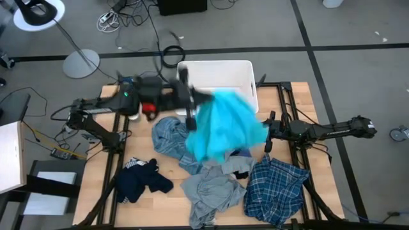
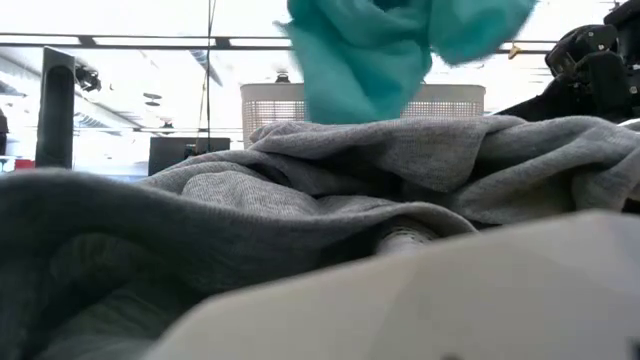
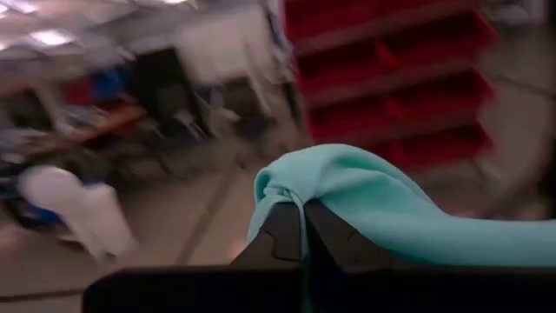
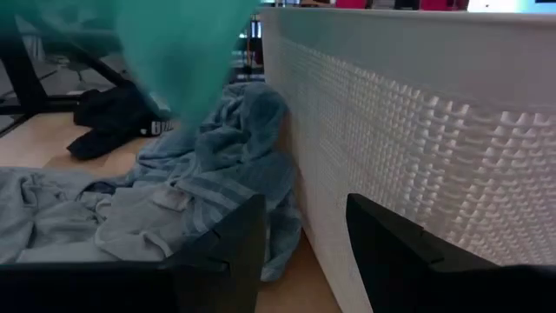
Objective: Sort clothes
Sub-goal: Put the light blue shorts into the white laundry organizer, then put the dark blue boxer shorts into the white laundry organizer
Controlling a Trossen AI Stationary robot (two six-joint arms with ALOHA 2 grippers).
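Observation:
My left gripper (image 1: 192, 97) is shut on the bright turquoise garment (image 1: 223, 124), lifted high over the table's middle, next to the white bin (image 1: 217, 73). The garment also shows in the low view (image 2: 390, 50) and the left wrist view (image 3: 391, 209). My right gripper (image 4: 300, 230) is open and empty, low at the table's right, beside the bin's wall (image 4: 408, 130). A grey garment (image 1: 208, 191), a dark navy one (image 1: 140, 179) and plaid shirts (image 1: 275, 188) (image 1: 169, 134) lie on the table. My left gripper pinches a bunched fold of the turquoise garment (image 3: 287, 187) between its two fingers. The garment is lifted clear of the table and hangs spread out below and beyond the fingers. How many layers are held, I cannot tell.
The white bin stands at the table's far edge, middle. The clothes on the table lie in a heap across its near half. The right arm (image 1: 319, 130) lies along the table's right side.

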